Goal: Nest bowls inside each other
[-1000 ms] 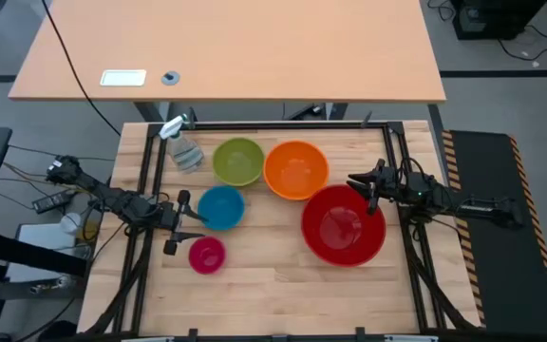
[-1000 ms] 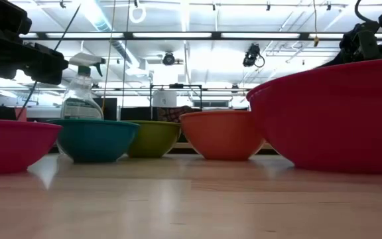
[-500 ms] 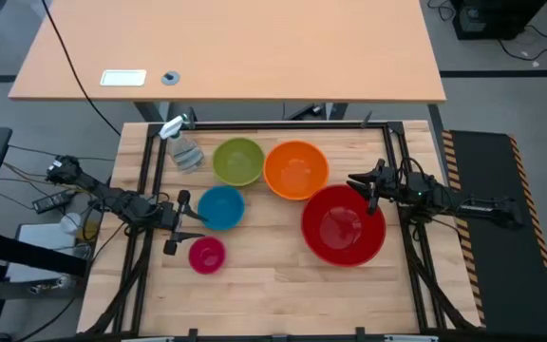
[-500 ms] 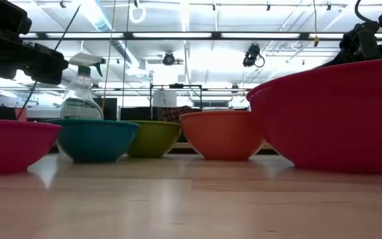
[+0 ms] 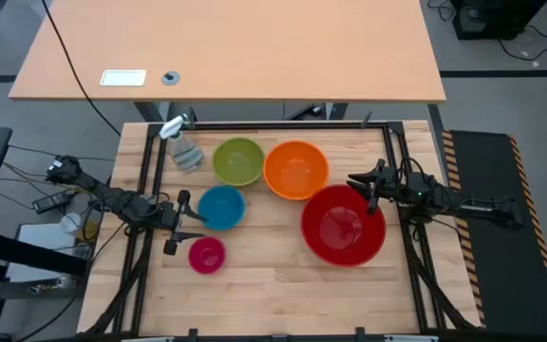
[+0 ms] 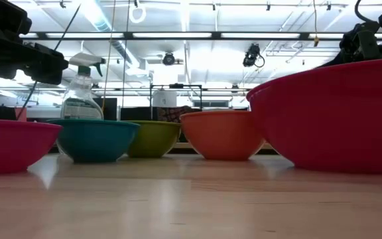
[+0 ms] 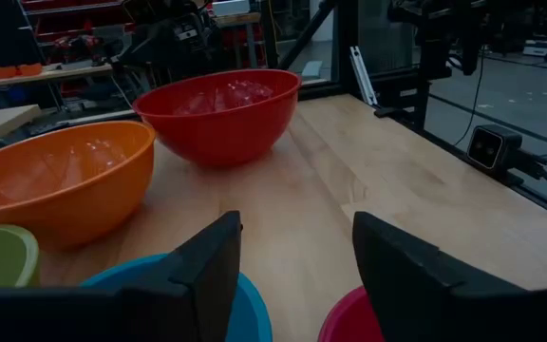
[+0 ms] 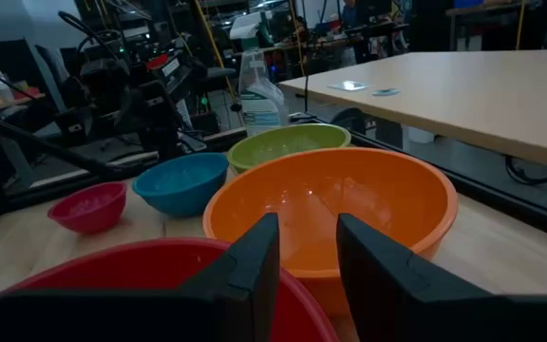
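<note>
Five bowls stand apart on the wooden table, each on its base: red (image 5: pixel 343 224), orange (image 5: pixel 295 169), olive green (image 5: pixel 237 161), blue (image 5: pixel 220 207) and pink (image 5: pixel 206 255). My left gripper (image 5: pixel 180 224) hovers at the table's left side, open, just left of the blue and pink bowls; its wrist view shows the blue rim (image 7: pixel 245 304) and pink rim (image 7: pixel 345 318) below its fingers. My right gripper (image 5: pixel 361 188) hangs open above the red bowl's far right rim (image 8: pixel 112 261), pointing toward the orange bowl (image 8: pixel 330 204). Neither holds anything.
A clear spray bottle (image 5: pixel 182 147) stands at the far left, beside the green bowl. A black frame (image 5: pixel 273 125) runs round the table's edges. Bare wood (image 5: pixel 283 294) lies along the near edge. A tan desk (image 5: pixel 235 47) stands beyond the far edge.
</note>
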You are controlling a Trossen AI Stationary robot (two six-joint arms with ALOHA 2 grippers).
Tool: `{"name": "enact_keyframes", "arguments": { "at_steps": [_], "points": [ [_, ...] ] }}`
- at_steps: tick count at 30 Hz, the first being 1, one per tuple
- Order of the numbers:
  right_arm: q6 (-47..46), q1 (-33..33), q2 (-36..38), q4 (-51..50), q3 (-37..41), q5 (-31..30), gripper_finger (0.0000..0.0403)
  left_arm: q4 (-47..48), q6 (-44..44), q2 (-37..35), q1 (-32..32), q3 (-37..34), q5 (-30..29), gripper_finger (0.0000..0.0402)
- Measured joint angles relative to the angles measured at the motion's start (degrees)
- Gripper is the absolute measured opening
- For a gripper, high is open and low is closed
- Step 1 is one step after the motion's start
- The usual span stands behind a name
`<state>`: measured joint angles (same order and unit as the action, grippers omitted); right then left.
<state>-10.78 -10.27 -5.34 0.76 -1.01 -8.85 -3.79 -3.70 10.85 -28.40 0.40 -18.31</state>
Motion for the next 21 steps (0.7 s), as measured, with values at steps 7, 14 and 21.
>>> {"name": "enact_keyframes", "arguments": {
  "at_steps": [7,14,21],
  "points": [
    [0.0,-0.01,0.0,-0.01,0.02,-0.01,0.0116,-0.75,0.0,0.02,0.0,0.01,-0.02,0.0208],
    [0.0,0.0,0.0,0.01,0.0,0.01,0.0116,-11.11,0.07,0.0,-0.02,0.01,0.0,0.0208],
    [-0.19,0.0,0.0,3.49,0.01,-1.88,0.0116,-16.81,-0.37,0.0,0.17,0.0,-0.11,0.0208]
  ]
}}
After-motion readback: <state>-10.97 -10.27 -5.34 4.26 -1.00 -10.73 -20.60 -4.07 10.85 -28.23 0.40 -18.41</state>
